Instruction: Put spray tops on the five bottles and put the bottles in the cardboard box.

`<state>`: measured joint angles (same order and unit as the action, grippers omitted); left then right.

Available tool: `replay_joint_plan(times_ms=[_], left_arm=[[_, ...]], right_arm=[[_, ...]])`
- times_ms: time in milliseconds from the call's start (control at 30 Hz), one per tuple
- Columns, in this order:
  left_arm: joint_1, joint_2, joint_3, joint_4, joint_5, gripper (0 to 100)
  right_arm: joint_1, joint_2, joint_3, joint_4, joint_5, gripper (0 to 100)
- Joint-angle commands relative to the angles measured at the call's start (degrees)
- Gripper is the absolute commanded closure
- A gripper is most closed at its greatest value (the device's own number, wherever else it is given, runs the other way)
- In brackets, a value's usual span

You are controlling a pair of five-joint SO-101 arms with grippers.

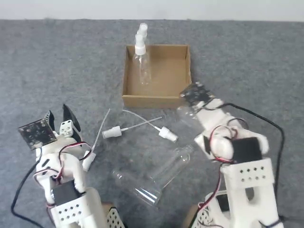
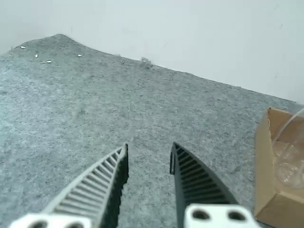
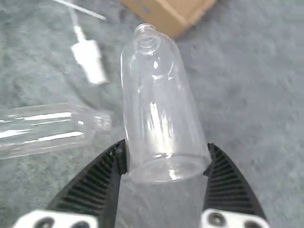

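Currently held: a clear plastic bottle with an open, capless neck (image 3: 156,109) is clamped at its base end between the right arm's (image 1: 237,152) jaws. It sits just outside the near wall of the brown cardboard box (image 1: 156,100).
Long axis: it runs straight out from the jaws, with the base at the jaws and the neck farthest off, aimed toward a corner of the box.
Lift: I cannot tell whether the bottle is off the grey felt tabletop (image 1: 247,57).
Nearest cap: a white spray top with a thin dip tube (image 3: 88,59) lies flat just beside the held bottle's neck, apart from it, on the side toward the left arm (image 1: 57,161).
Left arm's jaws: apart with nothing between them, well apart from the held bottle.
Nearer arm: the right arm is closer to that cap but is occupied, so the free left arm is probably the one to fetch it.
Fit: in my judgement, the tube must enter the neck along the bottle's axis.
Other pieces: two capped bottles (image 1: 141,61) stand in the box, and two bare clear bottles (image 1: 156,178) lie between the arms.
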<state>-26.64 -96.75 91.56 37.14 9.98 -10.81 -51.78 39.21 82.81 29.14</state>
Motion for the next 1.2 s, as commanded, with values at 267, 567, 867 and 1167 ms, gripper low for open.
replay_joint_plan(times_ms=[267, 567, 867, 1167], left_arm=[[0.0, -0.8, -0.6, -1.7, -0.4, 86], [0.0, -0.8, -0.5, -1.7, -0.4, 86], [0.0, -0.8, -0.5, -1.7, -0.4, 86], [0.0, -0.8, -0.5, -1.7, -0.4, 86]], right_arm=[[12.5, -2.4, 7.1, -6.3, 7.4, 83.3], [13.4, -2.4, 16.6, -12.0, 7.4, 82.7], [13.1, -1.9, 16.3, -5.3, 7.5, 66.6], [13.1, -1.9, 16.3, -2.2, 9.0, 66.3]])
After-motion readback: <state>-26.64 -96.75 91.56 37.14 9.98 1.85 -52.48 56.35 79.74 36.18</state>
